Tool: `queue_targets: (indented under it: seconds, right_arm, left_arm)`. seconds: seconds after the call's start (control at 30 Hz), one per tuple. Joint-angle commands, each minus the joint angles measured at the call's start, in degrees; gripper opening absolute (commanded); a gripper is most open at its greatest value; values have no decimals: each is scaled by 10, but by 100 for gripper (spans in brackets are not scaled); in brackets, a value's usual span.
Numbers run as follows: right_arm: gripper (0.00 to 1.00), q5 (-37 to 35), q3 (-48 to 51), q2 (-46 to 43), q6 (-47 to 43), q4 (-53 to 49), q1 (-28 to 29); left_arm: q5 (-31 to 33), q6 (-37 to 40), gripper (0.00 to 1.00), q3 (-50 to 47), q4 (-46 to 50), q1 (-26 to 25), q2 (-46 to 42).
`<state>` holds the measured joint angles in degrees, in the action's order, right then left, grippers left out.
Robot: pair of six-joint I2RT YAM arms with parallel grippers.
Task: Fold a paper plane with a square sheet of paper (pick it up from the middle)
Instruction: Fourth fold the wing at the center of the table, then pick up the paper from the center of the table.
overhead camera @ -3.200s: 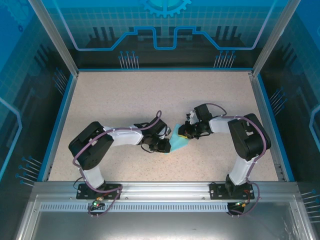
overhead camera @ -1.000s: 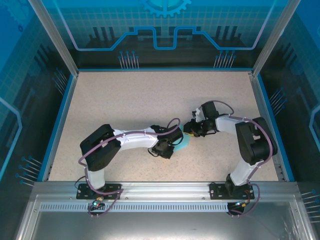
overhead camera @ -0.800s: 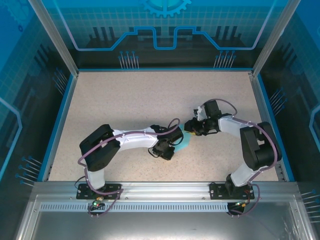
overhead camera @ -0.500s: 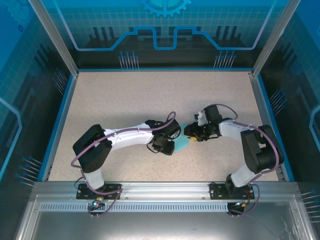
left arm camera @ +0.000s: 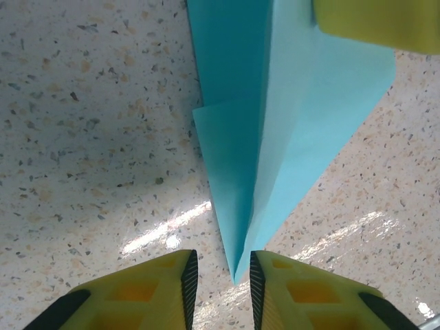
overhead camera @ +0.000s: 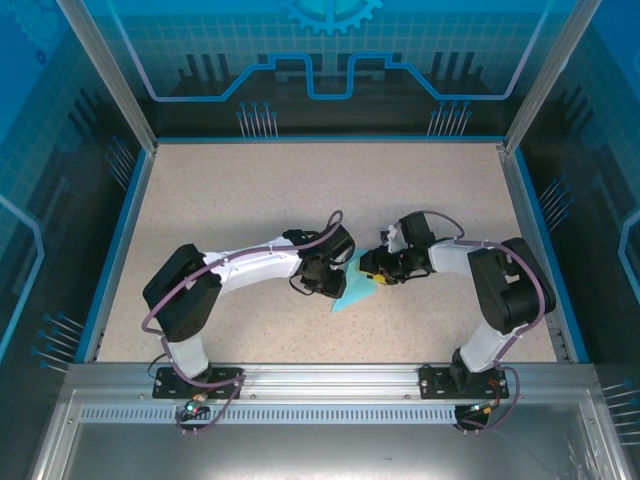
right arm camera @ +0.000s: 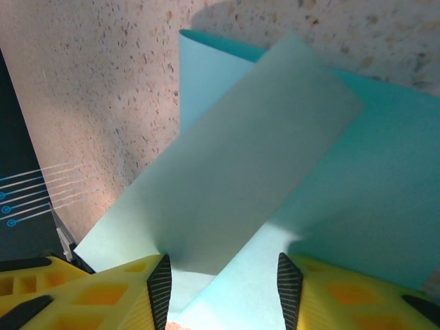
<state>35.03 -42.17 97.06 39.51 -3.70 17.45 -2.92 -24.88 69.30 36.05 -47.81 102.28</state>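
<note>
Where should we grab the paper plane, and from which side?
Likely the raised flap of the paper plane, mid-length, not the thin nose. Come from the wide tail end, where the right pincer faces it: the rest lies nearly flat on the table, so that flap looks like the easiest edge to pinch.

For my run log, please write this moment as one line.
paper plane: on table, folded to a point | left gripper: open, at the tip | right gripper: open, over the wide end
</note>
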Motion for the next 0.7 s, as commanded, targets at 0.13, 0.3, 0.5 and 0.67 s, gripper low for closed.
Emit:
queue_targets:
  seconds: [0.13, 0.3, 0.5, 0.67]
  right_arm:
    - [47, 24, -19, 27, 23, 45, 21]
    - [45, 28, -21, 22, 25, 48, 24]
    - [43, 34, -23, 25, 38, 66, 30]
    - [40, 35, -22, 33, 49, 89, 35]
  left_arm:
    - [-15, 13, 31, -2, -9, 11, 0]
    - [-16, 14, 31, -12, -10, 18, -2]
    - [-17, 12, 31, -16, -14, 21, -6]
    - [-15, 11, 32, -22, -14, 23, -9]
